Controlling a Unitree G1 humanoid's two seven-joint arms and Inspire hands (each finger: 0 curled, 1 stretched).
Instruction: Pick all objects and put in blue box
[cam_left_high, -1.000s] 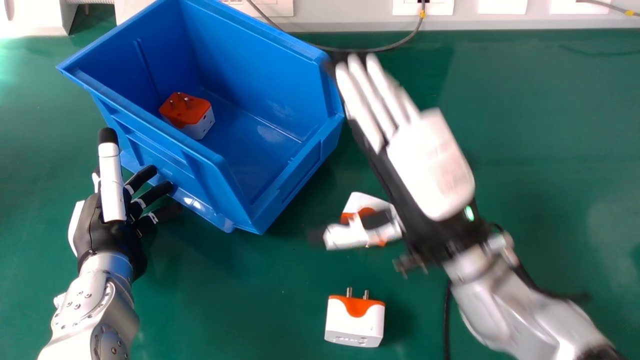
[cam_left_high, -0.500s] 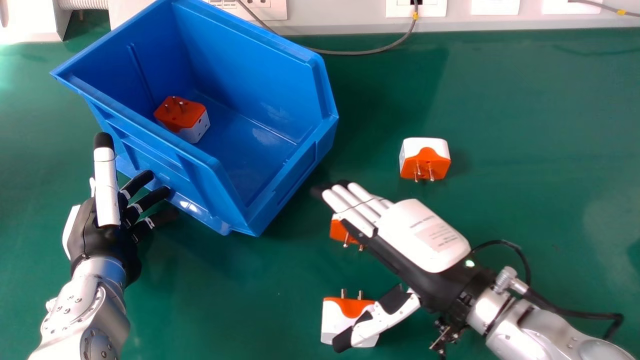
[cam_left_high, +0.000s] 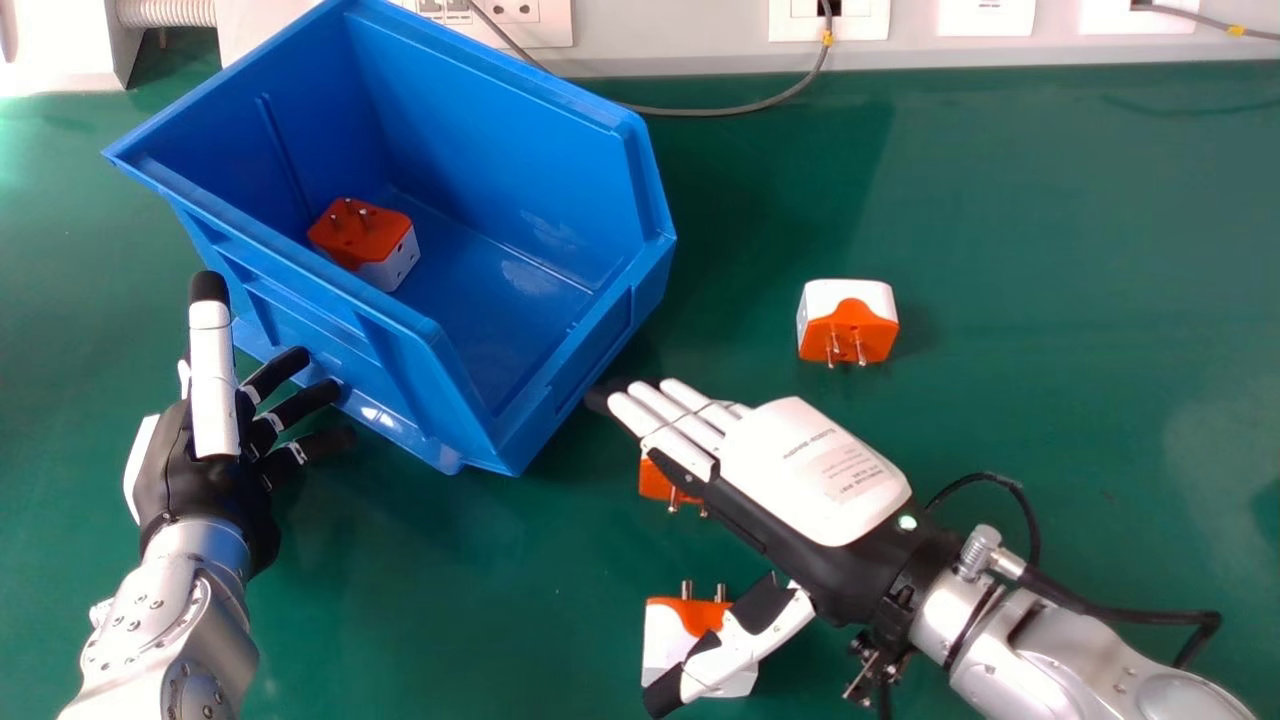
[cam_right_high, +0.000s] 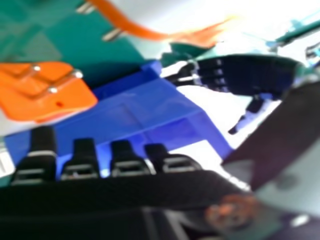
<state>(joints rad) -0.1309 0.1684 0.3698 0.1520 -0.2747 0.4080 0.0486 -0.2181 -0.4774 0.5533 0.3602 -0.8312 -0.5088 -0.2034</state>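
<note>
Nothing I can actually read here, tbh. Closest is the right hand (cam_left_high: 765, 470): in the head view its white cover has small dark print on it, running at a slant. There's a single short line on the side nearer the fingers (cam_left_high: 670, 412), then a tighter block of tiny rows nearer the wrist, all too small to make out. One white wall plate (cam_left_high: 985, 22) behind the surface (cam_left_high: 1050, 200) also has a faint line of marks near the view's top edge, and that's too tiny to tell too.
</note>
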